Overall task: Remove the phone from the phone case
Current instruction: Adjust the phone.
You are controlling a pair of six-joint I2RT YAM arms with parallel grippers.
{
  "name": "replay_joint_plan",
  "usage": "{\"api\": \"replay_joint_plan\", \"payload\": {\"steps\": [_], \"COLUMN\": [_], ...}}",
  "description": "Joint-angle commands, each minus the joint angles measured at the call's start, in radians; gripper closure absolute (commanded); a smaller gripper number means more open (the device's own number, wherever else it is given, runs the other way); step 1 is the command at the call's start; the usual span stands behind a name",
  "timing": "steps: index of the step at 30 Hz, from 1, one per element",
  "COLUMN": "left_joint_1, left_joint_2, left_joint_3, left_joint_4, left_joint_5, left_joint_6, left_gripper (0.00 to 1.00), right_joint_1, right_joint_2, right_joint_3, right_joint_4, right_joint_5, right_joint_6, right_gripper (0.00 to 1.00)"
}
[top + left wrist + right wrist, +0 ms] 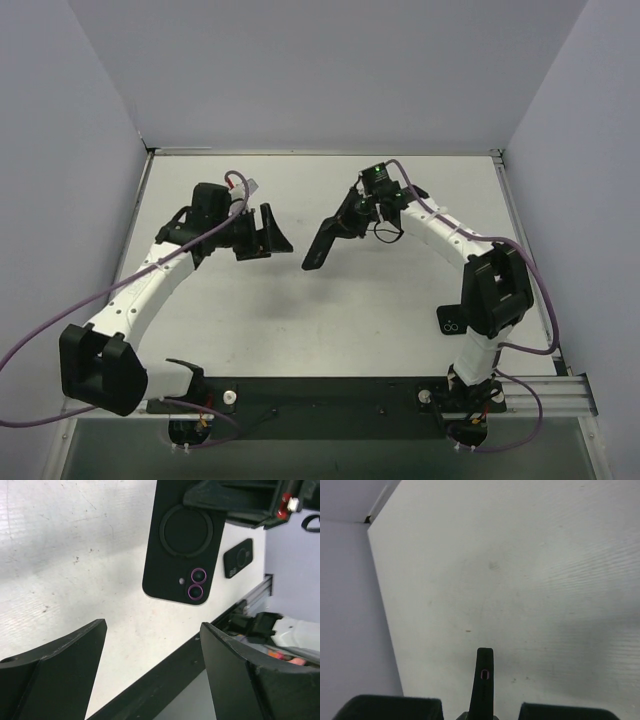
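Observation:
The phone in its black case (322, 245) hangs tilted above the table's middle, held at its upper end by my right gripper (352, 222). The left wrist view shows the case back (182, 540) with a round ring and two purple-rimmed lenses. The right wrist view shows it edge-on (484, 677), with my right gripper (482, 711) around its near end. My left gripper (272, 232) is open and empty, just left of the phone and not touching it. Its fingers (60, 665) frame the table's near edge in the left wrist view.
A second small black phone-like item (452, 320) lies flat on the table by the right arm's base; it also shows in the left wrist view (238, 558). The white table (330, 320) is walled at the left, back and right. A black rail (330, 395) runs along the near edge.

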State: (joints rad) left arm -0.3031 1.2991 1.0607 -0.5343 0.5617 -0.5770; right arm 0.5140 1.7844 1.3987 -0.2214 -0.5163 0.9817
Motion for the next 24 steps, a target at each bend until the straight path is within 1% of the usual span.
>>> {"api": "replay_joint_plan", "payload": {"steps": [1,2,3,4,5,6,7,8,9,10,11,12,13,14,18,24], "left_joint_1": [-0.086,-0.138,-0.169,-0.194,-0.233,-0.247,-0.261,-0.298,-0.316,-0.338,-0.358,-0.395,-0.41,-0.415,-0.426,-0.45], "left_joint_2": [-0.044,-0.043,-0.041,-0.041,-0.043,-0.049,-0.052,-0.058,-0.076,-0.084,-0.092,-0.106,-0.112,-0.112,-0.034,0.06], "left_joint_3": [0.114,0.128,0.14,0.15,0.15,0.15,0.141,0.133,0.121,0.096,0.079,0.067,0.058,0.055,0.131,0.18], "left_joint_4": [-0.113,-0.143,-0.153,-0.154,-0.151,-0.142,-0.132,-0.103,-0.08,-0.057,-0.002,0.025,0.048,0.068,0.007,0.027], "left_joint_5": [-0.204,-0.247,-0.288,-0.348,-0.37,-0.387,-0.422,-0.452,-0.476,-0.502,-0.514,-0.532,-0.554,-0.556,-0.577,-0.562], "left_joint_6": [0.179,0.209,0.216,0.226,0.229,0.229,0.229,0.223,0.223,0.223,0.226,0.232,0.244,0.276,0.316,0.35], "left_gripper": [0.13,0.13,0.13,0.13,0.13,0.13,0.13,0.13,0.13,0.13,0.13,0.12,0.11,0.09,0.08,0.08], "right_joint_1": [0.004,0.014,0.018,0.026,0.038,0.044,0.05,0.061,0.064,0.066,0.067,0.069,0.07,0.072,0.08,0.081], "right_joint_2": [-0.037,-0.027,-0.022,-0.014,0.019,0.048,0.082,0.161,0.203,0.266,0.285,0.291,0.287,0.277,0.228,0.219], "right_joint_3": [0.049,0.068,0.107,0.138,0.181,0.309,0.377,0.463,0.603,0.661,0.692,0.7,0.677,0.66,0.579,0.574], "right_joint_4": [-0.2,-0.238,-0.304,-0.356,-0.424,-0.593,-0.689,-0.781,-0.943,-0.998,-1.035,-1.046,-1.04,-1.027,-0.971,-0.969], "right_joint_5": [0.171,0.212,0.29,0.329,0.37,0.454,0.485,0.511,0.55,0.55,0.541,0.524,0.488,0.483,0.478,0.446], "right_joint_6": [0.093,0.106,0.113,0.124,0.156,0.173,0.198,0.225,0.23,0.229,0.226,0.222,0.229,0.235,0.265,0.267], "right_gripper": [1.0,1.0,1.0,1.0,1.0,1.0,1.0,1.0,1.0,1.0,1.0,1.0,1.0,1.0,1.0,1.0]}}
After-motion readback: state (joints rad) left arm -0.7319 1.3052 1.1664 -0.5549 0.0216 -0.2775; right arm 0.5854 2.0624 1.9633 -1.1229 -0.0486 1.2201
